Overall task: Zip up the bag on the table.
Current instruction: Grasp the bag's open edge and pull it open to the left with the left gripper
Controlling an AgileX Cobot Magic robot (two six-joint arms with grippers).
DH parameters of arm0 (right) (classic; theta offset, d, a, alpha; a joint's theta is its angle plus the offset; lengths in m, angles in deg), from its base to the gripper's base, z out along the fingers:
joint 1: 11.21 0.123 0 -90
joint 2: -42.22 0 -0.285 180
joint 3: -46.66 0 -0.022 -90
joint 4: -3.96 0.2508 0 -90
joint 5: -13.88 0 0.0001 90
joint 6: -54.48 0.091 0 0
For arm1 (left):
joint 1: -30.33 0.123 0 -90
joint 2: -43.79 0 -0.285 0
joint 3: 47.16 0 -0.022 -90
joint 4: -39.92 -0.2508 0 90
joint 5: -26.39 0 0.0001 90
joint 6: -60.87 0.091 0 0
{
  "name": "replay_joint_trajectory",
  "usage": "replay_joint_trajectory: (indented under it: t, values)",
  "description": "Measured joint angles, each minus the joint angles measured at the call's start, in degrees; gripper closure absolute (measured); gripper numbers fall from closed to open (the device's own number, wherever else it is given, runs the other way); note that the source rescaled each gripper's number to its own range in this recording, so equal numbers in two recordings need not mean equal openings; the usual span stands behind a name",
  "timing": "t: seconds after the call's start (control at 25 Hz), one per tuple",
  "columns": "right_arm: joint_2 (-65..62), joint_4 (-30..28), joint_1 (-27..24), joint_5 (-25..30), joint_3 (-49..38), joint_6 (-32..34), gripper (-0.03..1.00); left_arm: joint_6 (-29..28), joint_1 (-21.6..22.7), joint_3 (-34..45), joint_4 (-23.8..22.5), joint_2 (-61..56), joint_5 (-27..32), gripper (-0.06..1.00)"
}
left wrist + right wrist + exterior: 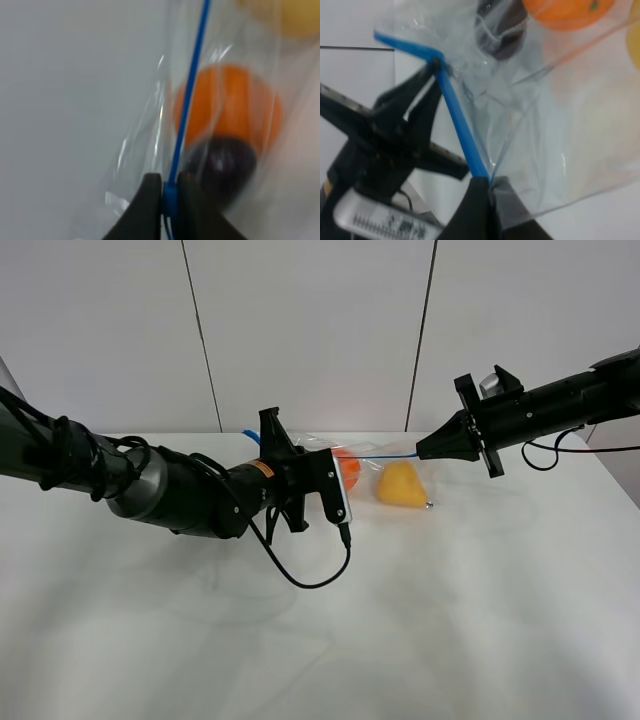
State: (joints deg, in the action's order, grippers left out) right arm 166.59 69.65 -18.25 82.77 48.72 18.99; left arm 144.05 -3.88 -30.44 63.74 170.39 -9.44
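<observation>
We judge the bag point(372, 472) limp, light and slippery, its blue zipper strip point(188, 95) the 1 firm hold, which the left jaws and right jaws each pinch.

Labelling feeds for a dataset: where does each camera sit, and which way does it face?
Exterior high: up front, looking down at the table and bag; left arm and right arm show.
Left wrist: behind the left tool, looking along the blue zipper strip.
Right wrist: behind the right tool, facing the left tool.
Both wrist views share the orange.
</observation>
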Motion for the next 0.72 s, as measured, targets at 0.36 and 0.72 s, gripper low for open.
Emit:
replay_joint_trajectory:
  t: [0.36,0.72]
  values:
    - [0.00,0.33,-0.11,-0.05,0.00,0.17,0.97,0.99,7.78,0.00,-4.66,0.00,0.10,0.94]
    - [0.00,-0.30,-0.31,-0.12,0.00,0.42,0.97,2.10,12.83,0.11,-4.50,0.00,-0.03,0.94]
